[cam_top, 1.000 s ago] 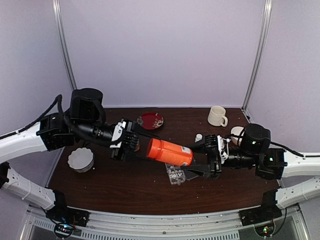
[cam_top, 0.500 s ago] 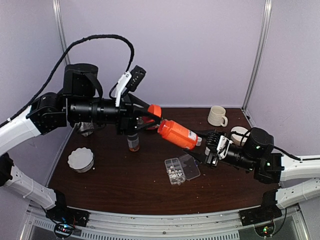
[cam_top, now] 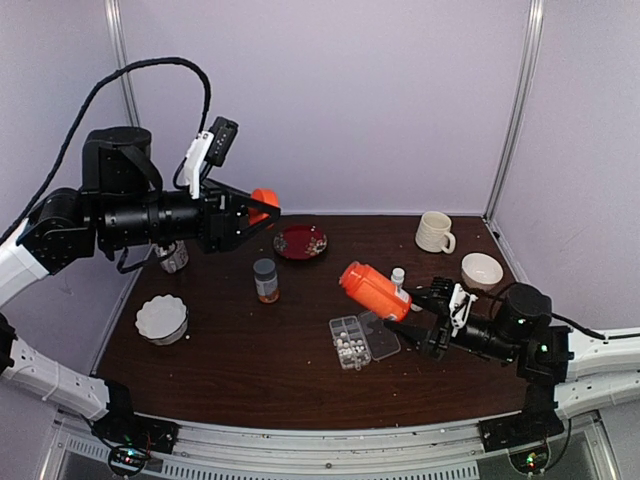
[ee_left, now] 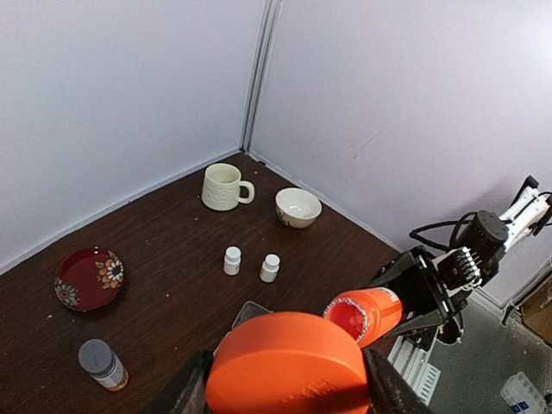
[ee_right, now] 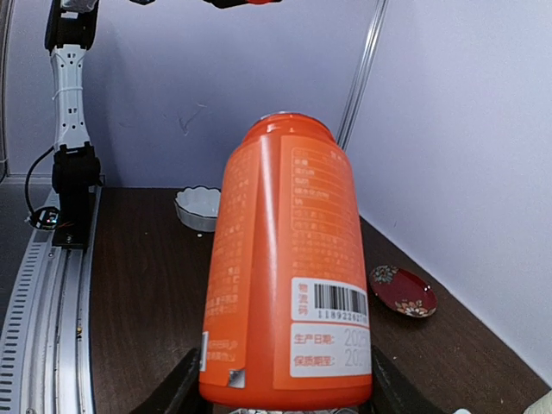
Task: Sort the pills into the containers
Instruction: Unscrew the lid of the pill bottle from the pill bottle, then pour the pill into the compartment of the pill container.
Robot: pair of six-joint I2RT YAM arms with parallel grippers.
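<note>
The dark brown wooden table (cam_top: 220, 370) shows a job that looks partly done. The biggest thing in play, a tall orange plastic bottle with a white printed label (cam_top: 370, 288), has its cap off. The right gripper (cam_top: 402, 312) pinches it near the base, fingers pressed against its sides, and holds it tilted above the table with the mouth pointing far-left. I cannot tell whether an inner seal covers the mouth.

Next in size, the flat clear plastic organizer box (cam_top: 342, 328) lies open on the table, its hinged clear lid (cam_top: 385, 338) folded out to the right. The round orange plastic cap (cam_top: 265, 195) is clamped between the fingers of the left gripper (cam_top: 262, 206), which is raised high over the far-left part of the table.

Smallest are the tiny whitish pills (cam_top: 347, 348), a pale cluster inside the cells of the box. Some pills are in the containers, but how they are split among the cells is too small to read. My judgement is that more is left to pour and spread from the bottle.

The box sits just beside the right gripper, on its left and nearer the table's front edge, below the bottle's body rather than under its mouth. It is well apart from the left gripper.
</note>
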